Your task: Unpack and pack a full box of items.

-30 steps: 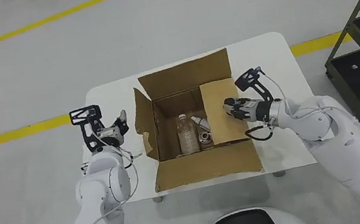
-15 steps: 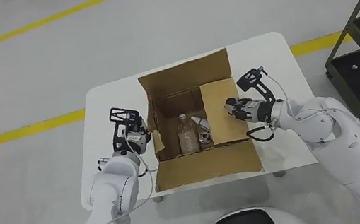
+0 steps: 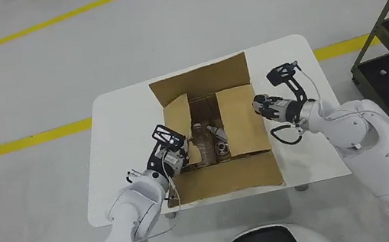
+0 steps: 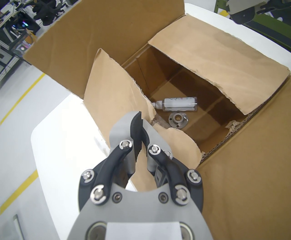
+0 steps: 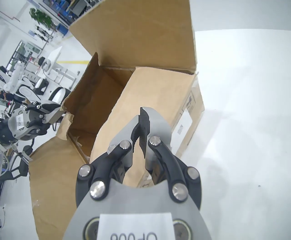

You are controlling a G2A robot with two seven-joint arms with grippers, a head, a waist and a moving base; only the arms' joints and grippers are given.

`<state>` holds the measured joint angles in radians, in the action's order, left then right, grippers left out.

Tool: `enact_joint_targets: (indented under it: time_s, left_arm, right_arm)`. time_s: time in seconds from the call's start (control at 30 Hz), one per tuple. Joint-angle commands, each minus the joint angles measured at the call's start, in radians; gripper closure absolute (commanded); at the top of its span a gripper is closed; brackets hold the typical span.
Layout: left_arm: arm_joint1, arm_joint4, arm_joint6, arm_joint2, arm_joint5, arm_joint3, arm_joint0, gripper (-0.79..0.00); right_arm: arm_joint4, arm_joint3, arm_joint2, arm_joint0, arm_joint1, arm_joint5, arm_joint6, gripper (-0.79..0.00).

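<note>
Top view: open box (image 3: 224,180) on table (image 3: 121,121). My left claw (image 3: 173,143) at box's left flap (image 3: 180,116); my right claw (image 3: 258,105) at box's right flap (image 3: 242,117). Bottle (image 3: 201,144) inside box.

Left wrist view: left claw fingers together, tips against torn left flap. Bottle and metal ring (image 4: 178,118) side by side on box floor.

Right wrist view: right claw fingers together, over right flap.

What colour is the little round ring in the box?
Silver-grey, like metal. The ring shows best in the left wrist view, on the floor of the box.
</note>
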<state>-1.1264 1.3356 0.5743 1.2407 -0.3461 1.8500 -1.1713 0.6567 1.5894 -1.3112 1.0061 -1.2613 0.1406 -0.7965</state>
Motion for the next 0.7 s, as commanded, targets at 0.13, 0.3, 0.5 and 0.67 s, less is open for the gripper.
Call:
enact_joint_targets:
  time_s: [0.13, 0.3, 0.5, 0.67]
  left_arm:
    - [-0.001, 0.001, 0.015, -0.016, -0.03, -0.025, 0.012, 0.0]
    - [-0.005, -0.033, 0.06, -0.027, -0.032, -0.056, 0.032, 0.0]
    - [-0.007, -0.042, 0.094, -0.037, -0.042, -0.069, 0.047, 0.0]
    - [-0.008, -0.045, 0.073, -0.034, -0.042, -0.066, 0.054, -0.099]
  right_arm:
    - [-0.015, -0.063, 0.057, -0.032, -0.004, 0.017, -0.04, 0.0]
    - [-0.012, -0.097, 0.086, -0.056, -0.007, 0.013, -0.037, 0.0]
    - [-0.034, -0.066, 0.059, -0.049, -0.002, 0.028, 0.024, 0.0]
    - [-0.055, -0.012, -0.015, -0.024, 0.008, 0.024, 0.109, 0.0]
